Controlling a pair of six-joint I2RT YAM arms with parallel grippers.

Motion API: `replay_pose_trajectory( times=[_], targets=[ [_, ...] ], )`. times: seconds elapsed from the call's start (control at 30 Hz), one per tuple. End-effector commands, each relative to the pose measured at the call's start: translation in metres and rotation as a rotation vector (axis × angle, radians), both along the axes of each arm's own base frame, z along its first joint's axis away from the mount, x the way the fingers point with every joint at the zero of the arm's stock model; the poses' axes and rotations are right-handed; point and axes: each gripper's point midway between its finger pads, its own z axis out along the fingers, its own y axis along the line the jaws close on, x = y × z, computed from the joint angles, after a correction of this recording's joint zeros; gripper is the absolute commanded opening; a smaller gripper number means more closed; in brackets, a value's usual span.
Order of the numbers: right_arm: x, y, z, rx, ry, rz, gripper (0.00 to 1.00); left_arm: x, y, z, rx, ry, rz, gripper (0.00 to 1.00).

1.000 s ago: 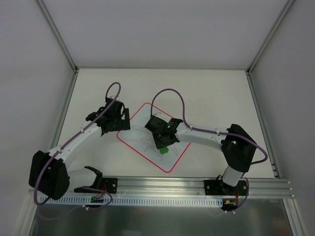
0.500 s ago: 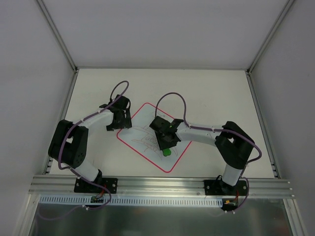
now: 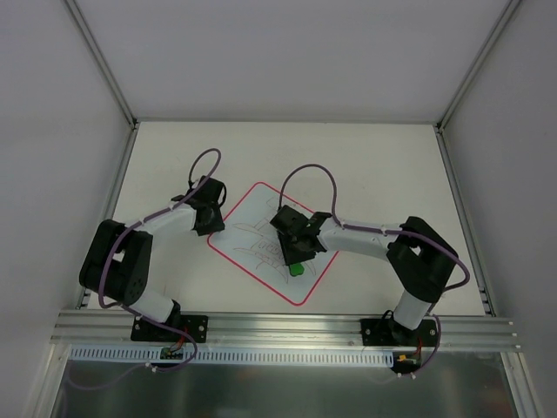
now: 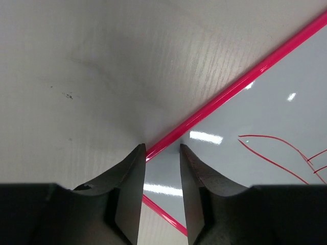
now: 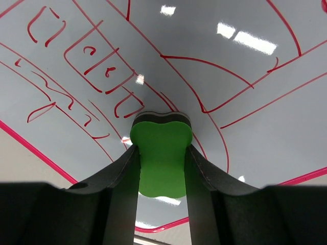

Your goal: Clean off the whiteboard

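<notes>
The whiteboard [image 3: 252, 207] lies turned like a diamond on the table, pink-edged and covered in red scribbles [image 5: 97, 66]. My right gripper [image 3: 294, 251] stands over its middle, shut on a green eraser [image 5: 160, 135] whose dark felt side presses on the board [image 5: 245, 92]. My left gripper [image 3: 211, 223] is at the board's left corner. In the left wrist view its fingertips [image 4: 162, 148] stand a narrow gap apart with nothing between them. One tip sits at the pink border [image 4: 240, 84], the other on the white surface [image 4: 265, 122].
The cream table [image 3: 374, 165] runs out behind and beside the board, closed in by white walls with metal posts [image 3: 452, 174]. The aluminium rail [image 3: 287, 329] carrying both arm bases spans the near edge.
My left arm has lowered its gripper onto the board's left corner while its jaws narrowed from wide open. The right gripper with the eraser has shifted slightly right.
</notes>
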Motion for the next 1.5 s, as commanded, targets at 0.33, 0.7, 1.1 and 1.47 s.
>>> replay_pose_trajectory(
  times=[0.33, 0.7, 1.1, 1.47],
  targets=[
    [0.017, -0.057, 0.001, -0.058, -0.019, -0.117, 0.09, -0.099, -0.031, -0.021, -0.169, 0.167, -0.034, 0.1],
    [0.043, 0.006, 0.001, -0.049, 0.031, -0.112, 0.02, -0.111, -0.048, -0.033, -0.132, 0.222, -0.115, 0.0],
    [0.066, 0.054, -0.011, -0.07, 0.039, -0.147, 0.0, -0.112, -0.047, -0.038, -0.112, 0.22, -0.111, 0.0],
    [0.056, -0.123, -0.015, -0.253, 0.03, -0.36, 0.0, -0.114, -0.043, -0.041, -0.095, 0.227, -0.102, 0.0]
  ],
)
